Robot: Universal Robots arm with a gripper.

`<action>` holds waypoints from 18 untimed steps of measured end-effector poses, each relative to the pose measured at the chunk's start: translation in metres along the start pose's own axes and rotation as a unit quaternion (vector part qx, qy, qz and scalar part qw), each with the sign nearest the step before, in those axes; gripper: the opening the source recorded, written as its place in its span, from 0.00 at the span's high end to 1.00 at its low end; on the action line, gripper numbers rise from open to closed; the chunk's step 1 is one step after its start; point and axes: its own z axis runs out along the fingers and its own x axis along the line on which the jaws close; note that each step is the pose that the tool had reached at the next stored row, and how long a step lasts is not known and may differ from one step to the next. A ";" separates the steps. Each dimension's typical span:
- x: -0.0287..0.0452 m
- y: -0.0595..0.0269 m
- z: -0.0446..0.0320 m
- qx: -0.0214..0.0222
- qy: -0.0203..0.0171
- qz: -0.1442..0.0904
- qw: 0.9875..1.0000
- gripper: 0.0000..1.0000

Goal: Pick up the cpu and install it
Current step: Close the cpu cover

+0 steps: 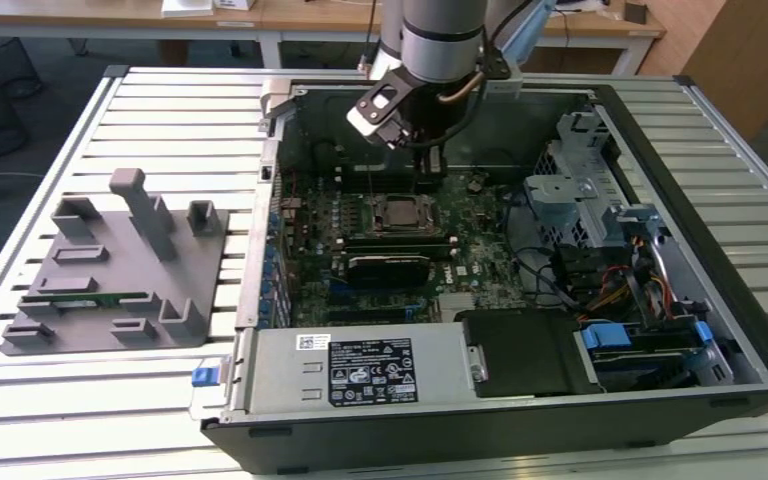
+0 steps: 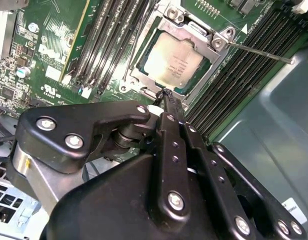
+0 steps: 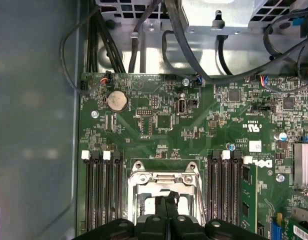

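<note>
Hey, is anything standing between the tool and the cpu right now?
Nothing visible does. In the second wrist view the cpu lies inside the socket's metal frame, and the tool hangs over the cpu's near edge with nothing showing between them.

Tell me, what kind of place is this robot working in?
Probably a robotics lab or workshop: an open computer case sits on a slatted metal table, beside a grey parts holder, with wooden desks behind.

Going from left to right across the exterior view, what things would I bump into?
grey tray → cpu sitting in its socket inside the open computer → blue handle
</note>
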 end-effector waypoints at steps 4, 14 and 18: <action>0.0000 -0.0008 0.0007 0.000 0.000 0.000 1.000 0.89; 0.0000 -0.0031 0.0017 0.000 0.000 0.000 1.000 0.89; 0.0000 -0.0079 0.0025 0.000 0.000 0.000 1.000 0.89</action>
